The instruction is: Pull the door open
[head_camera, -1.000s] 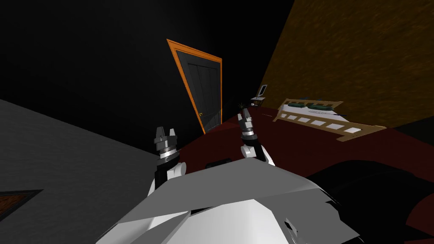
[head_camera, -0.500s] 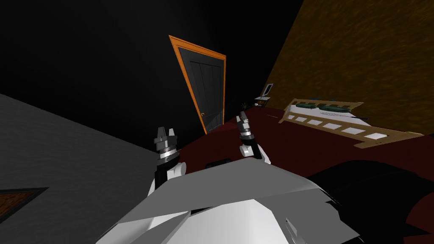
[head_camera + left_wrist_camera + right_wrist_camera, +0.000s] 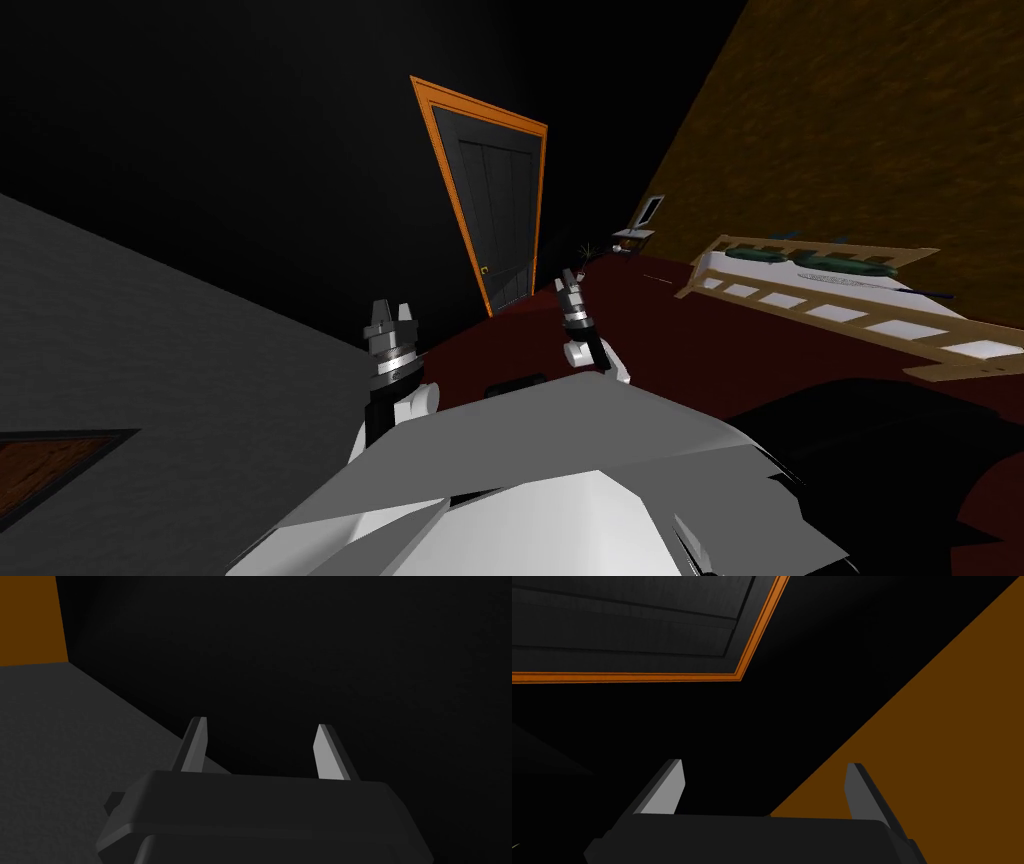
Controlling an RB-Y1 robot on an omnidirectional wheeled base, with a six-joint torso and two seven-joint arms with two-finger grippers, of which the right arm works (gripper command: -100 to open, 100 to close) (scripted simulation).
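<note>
To my far left, a grey wall (image 3: pixel 150 350) carries a brown panel in a dark frame (image 3: pixel 55 468). My left claw (image 3: pixel 391 308) stands raised just above my chest, its two fingers (image 3: pixel 192 746) apart and holding nothing. The door (image 3: pixel 500 200) is ahead, between my two claws as I look down and well beyond both. It is dark and panelled, set in an orange frame (image 3: pixel 443 170). Its long axis runs from the floor upward, it sits shut in the frame with its face toward me, and a small handle (image 3: pixel 483 270) shows low on its left edge. Dark red floor (image 3: pixel 700 350) lies between me and it. My right claw (image 3: pixel 570 277) is lifted toward the door's lower right corner, well short of it, with its fingers (image 3: pixel 667 786) wide apart and empty. Just right of that claw, a small plant (image 3: pixel 585 250) stands near the wall. Beside it is a little worktop (image 3: pixel 632 235) with a framed screen (image 3: pixel 650 210) above it. Furthest right, against a brown wall (image 3: pixel 880 120), a bed (image 3: pixel 830 312) with a light wooden frame holds two green pillows (image 3: pixel 760 256).
</note>
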